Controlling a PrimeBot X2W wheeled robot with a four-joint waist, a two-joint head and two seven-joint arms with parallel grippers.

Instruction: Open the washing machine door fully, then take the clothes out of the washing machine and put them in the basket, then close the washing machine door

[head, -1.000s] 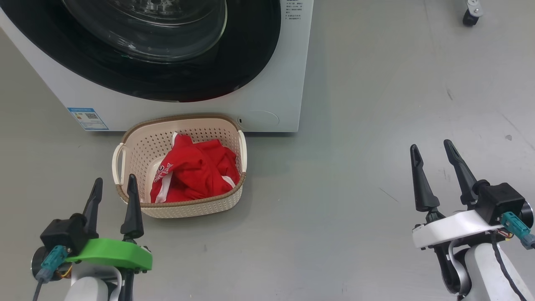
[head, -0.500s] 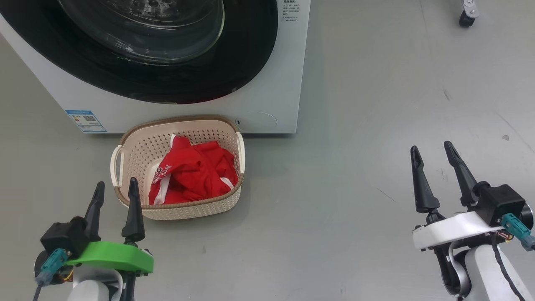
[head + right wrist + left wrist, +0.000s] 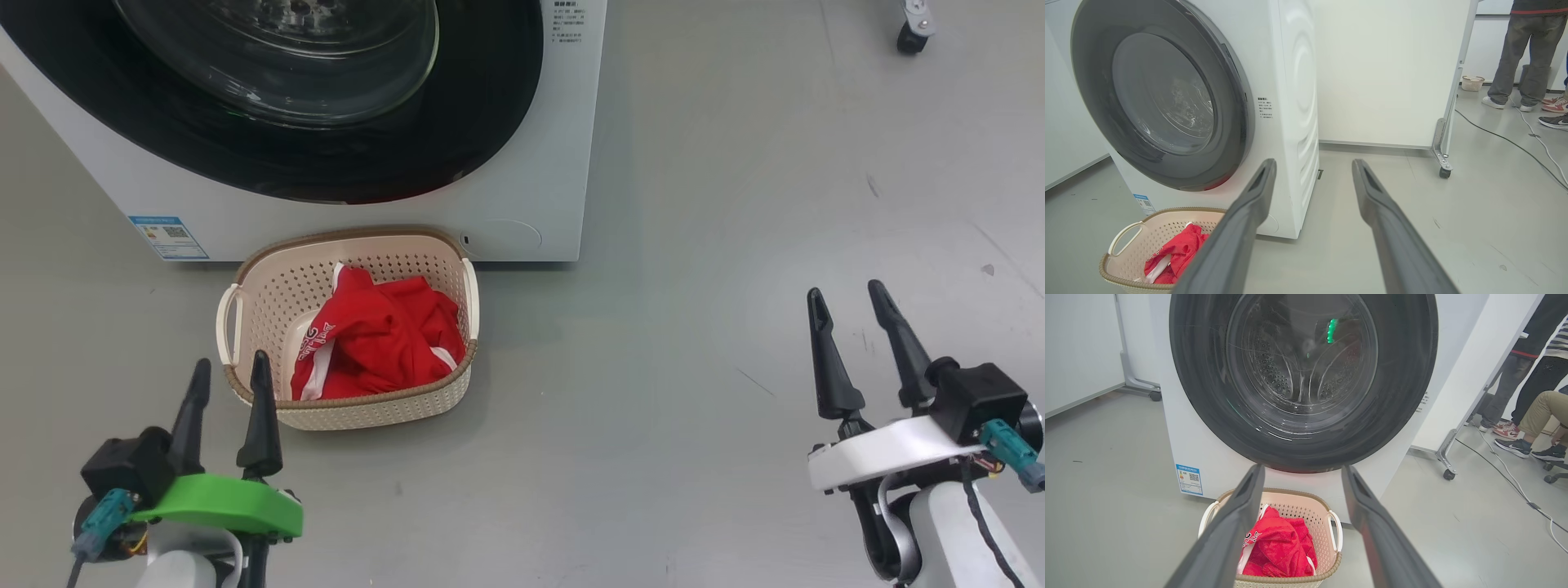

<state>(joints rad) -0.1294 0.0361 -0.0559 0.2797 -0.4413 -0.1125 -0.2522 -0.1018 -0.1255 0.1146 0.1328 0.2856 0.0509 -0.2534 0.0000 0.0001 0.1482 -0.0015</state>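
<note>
The washing machine [image 3: 539, 188] [image 3: 1180, 449] [image 3: 1298, 122] stands at the top of the head view, and its black-rimmed door [image 3: 326, 163] [image 3: 1302, 375] [image 3: 1163, 98] lies shut against its front. Red clothes [image 3: 375, 339] [image 3: 1280, 551] [image 3: 1175, 253] lie in the cream basket [image 3: 269, 278] [image 3: 1310, 502] [image 3: 1155, 218] on the floor in front of it. My left gripper [image 3: 230, 369] [image 3: 1302, 469] is open and empty, just near-left of the basket. Far to the right, my right gripper [image 3: 846, 290] [image 3: 1312, 163] is open and empty over bare floor.
People's legs and shoes [image 3: 1523, 416] [image 3: 1515, 61] are beyond a white panel on castors [image 3: 1449, 473] [image 3: 1443, 171] right of the machine. Cables [image 3: 1515, 143] run across the grey floor there. Another small basket [image 3: 1472, 83] sits by the far wall.
Both grippers have drawn back slightly toward me, staying open. The head camera shifted a little between the earliest frame and now. Basket and clothes are unmoved.
</note>
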